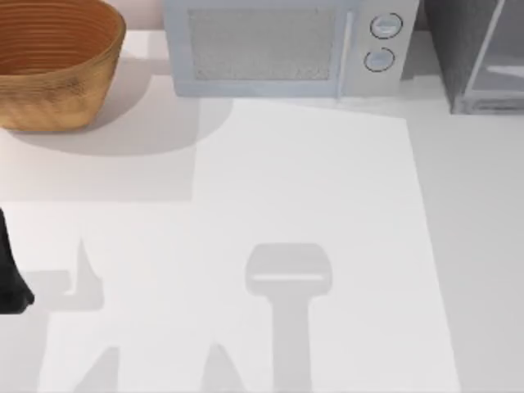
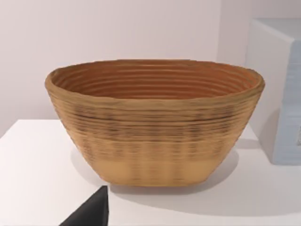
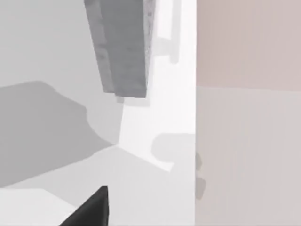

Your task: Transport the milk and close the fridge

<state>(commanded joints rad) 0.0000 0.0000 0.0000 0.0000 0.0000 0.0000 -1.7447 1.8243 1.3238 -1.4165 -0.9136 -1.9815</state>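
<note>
The left arm (image 1: 12,278) is at the table's left edge, and the basket (image 2: 155,122) stands ahead of its gripper. The fridge (image 1: 479,53) stands in the table's far right corner. I cannot tell how either gripper stands.

My black left arm (image 1: 10,274) sits at the table's left edge, near the front. A dark gripper finger tip (image 2: 91,210) shows in each wrist view.
</note>
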